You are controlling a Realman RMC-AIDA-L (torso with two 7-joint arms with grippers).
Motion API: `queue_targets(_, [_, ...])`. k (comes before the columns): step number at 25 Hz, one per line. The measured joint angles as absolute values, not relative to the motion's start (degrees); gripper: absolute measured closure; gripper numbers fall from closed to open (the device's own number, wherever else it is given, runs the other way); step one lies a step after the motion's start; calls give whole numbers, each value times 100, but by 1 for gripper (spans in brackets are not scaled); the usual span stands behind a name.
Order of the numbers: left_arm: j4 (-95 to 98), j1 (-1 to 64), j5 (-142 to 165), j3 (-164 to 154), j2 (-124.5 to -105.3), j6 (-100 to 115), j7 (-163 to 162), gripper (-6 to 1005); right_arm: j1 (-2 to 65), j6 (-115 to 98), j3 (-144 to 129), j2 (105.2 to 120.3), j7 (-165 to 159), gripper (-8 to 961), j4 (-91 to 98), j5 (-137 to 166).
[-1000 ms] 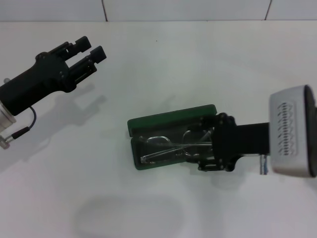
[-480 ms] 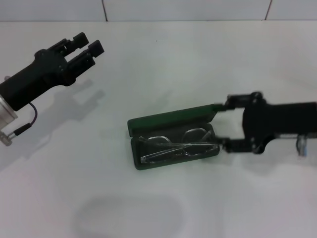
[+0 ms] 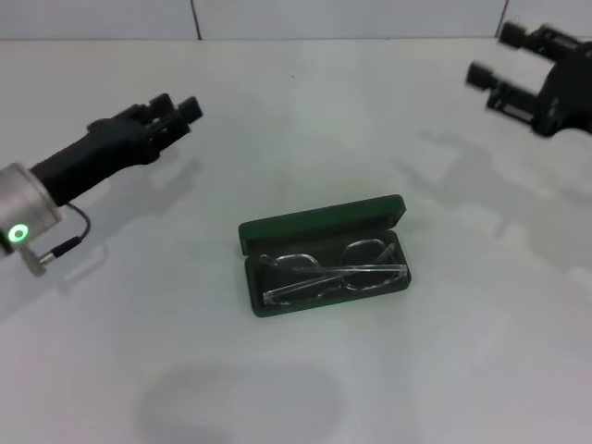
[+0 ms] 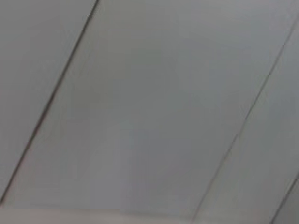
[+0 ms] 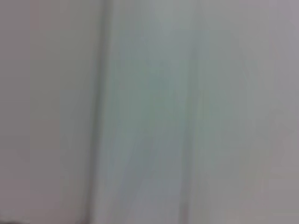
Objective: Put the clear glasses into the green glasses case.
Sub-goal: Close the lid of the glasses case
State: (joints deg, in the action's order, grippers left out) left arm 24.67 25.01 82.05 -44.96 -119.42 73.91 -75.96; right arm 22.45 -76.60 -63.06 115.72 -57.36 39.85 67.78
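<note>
The green glasses case (image 3: 321,225) lies open in the middle of the white table, its lid standing up on the far side. The clear glasses (image 3: 326,275) rest inside its tray, folded, arms crossing the lenses. My right gripper (image 3: 495,57) is raised at the far right, well away from the case, fingers spread open and holding nothing. My left gripper (image 3: 176,113) hovers at the far left, away from the case, its fingers partly open. Neither wrist view shows the case or the glasses.
The white table (image 3: 305,129) ends at a tiled wall along the far edge. A cable hangs from the left arm's wrist (image 3: 57,245) at the left edge. Both wrist views show only blank tiled surfaces.
My right gripper pulled back from the case to the right, then rose to the far right corner. The left gripper turned and dropped slightly.
</note>
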Motion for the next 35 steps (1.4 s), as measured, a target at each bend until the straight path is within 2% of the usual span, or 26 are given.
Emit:
queue_targets(6, [2832,2851,9162,-5000,-11859,7182,-8766,438,2468,-7621,-5869,11530,-5545,281,3406,6651])
queue_targets(10, [3044,2821,9234,-5220,-11911,7443,-8829,437,2561,-7941,-5983,11467,-5841,282,3644,7652])
queue_targets(14, [3057,2806,9243,-5234,-11848,7850,-8785,438,2749,-8322,-6010,11425,-6356,282,4000,8815])
queue_targets(18, [3060,2800,9201,-5181,-11783,8133,-8781,437,3003,-8307,-6013,11489,-6533,283,4136,9734])
queue_targets(23, [3058,2788,9193,-5115,-11790,8187,-8701,438,3345,-8066,-6020,11538,-6793,283,4130,10607])
queue_targets(35, [3042,2777,9193,-5117,-11817,8157,-8654,437,3680,-7174,-7100,11615,-6842,285,3975,10553])
